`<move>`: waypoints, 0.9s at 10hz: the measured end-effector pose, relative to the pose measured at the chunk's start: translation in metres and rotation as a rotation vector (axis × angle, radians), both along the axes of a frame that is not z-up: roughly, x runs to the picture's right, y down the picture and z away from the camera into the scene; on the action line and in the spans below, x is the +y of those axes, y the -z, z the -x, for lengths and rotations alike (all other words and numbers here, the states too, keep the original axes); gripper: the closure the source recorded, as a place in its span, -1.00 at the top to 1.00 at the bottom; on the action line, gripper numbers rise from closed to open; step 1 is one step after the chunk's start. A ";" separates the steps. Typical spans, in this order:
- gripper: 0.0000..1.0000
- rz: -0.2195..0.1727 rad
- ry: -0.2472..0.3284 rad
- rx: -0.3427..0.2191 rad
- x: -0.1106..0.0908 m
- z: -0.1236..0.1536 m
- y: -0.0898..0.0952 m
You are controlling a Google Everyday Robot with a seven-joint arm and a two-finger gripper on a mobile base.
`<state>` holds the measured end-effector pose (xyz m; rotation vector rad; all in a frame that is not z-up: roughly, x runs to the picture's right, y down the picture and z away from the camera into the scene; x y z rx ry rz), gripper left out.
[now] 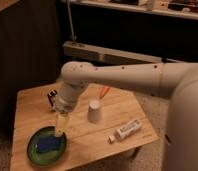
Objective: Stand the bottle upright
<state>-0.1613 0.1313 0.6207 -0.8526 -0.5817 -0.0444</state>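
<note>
The bottle is small, slim and white with a darker label band. It lies on its side near the front right of the wooden table, with its cap toward the left front. My gripper hangs down from the white arm at the left front of the table, well above the level of a green plate. It is well to the left of the bottle and apart from it, and I see nothing in it.
A white upside-down paper cup stands between the gripper and the bottle. The green plate holds a blue object. A small dark-and-white box and an orange object sit at the back.
</note>
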 end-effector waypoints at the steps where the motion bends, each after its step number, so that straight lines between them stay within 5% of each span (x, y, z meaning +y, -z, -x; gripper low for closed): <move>1: 0.60 -0.038 0.000 0.036 0.001 -0.025 0.005; 3: 0.60 -0.095 -0.020 0.117 0.001 -0.078 0.014; 9: 0.60 -0.103 -0.016 0.125 0.002 -0.083 0.015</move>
